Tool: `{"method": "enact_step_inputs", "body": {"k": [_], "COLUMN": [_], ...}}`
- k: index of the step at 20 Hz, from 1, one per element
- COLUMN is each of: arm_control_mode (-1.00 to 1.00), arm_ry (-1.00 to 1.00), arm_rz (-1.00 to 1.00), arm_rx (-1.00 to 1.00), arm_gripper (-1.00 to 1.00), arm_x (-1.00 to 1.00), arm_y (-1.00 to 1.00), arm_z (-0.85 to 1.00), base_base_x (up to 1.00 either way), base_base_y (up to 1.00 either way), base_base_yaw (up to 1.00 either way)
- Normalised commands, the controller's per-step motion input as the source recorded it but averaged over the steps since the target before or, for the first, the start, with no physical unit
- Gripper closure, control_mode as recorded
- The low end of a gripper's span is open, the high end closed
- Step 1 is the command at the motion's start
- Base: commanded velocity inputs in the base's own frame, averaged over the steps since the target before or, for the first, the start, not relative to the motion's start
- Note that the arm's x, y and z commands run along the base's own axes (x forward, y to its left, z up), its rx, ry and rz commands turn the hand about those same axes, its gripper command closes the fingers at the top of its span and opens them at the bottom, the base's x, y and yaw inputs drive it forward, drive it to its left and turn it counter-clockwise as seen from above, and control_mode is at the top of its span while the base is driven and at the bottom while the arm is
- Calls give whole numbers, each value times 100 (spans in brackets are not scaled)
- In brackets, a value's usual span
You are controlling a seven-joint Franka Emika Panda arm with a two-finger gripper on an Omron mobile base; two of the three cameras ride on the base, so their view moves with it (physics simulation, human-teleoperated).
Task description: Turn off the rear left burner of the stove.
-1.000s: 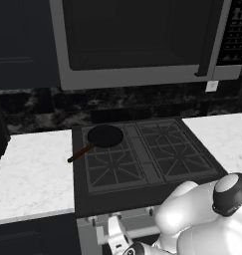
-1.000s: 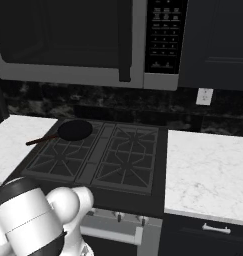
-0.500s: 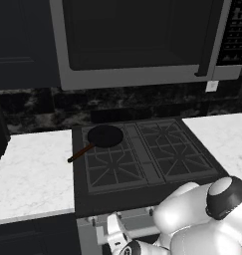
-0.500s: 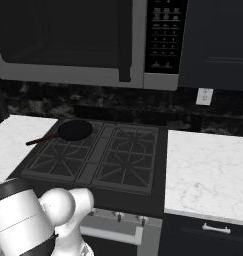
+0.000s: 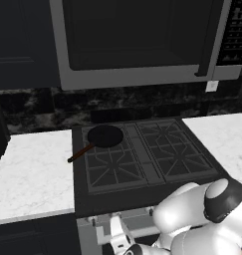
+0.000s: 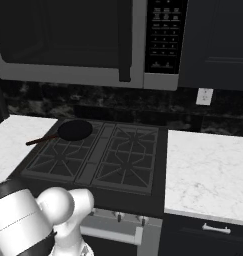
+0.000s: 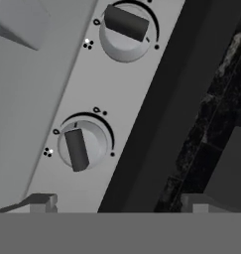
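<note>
hand view: two silver knobs (image 7: 85, 145) close up. base views: pan (image 5: 105, 135) on rear left burner (image 6: 75, 131) of stove (image 5: 157, 191). tool grip state untellable.

No word, brand or number can be read. The microwave's control panel (image 6: 164, 37) carries rows of button markings too small to make out, and the knobs (image 7: 85, 144) on the stove's steel front have only small dot clusters and arc marks beside them.

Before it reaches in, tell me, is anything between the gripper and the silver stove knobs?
Nothing visible. In the hand view the two round silver knobs, near and far, lie bare on the steel front panel, with open space ahead of the gripper.
</note>
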Motion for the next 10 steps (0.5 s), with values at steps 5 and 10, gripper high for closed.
{"method": "enact_step_inputs", "body": {"k": [5, 10], "arm_control_mode": [-100, -100], "arm_ry": [0, 0], "arm_rz": [0, 0], "arm_rx": [0, 0], "arm_gripper": [-100, -100], "arm_x": [7, 20], "arm_y": [-10, 1], "arm_z": [0, 0], "base_base_x": [0, 0], "base_base_y": [0, 0], "base_base_yaw": [0, 0]}}
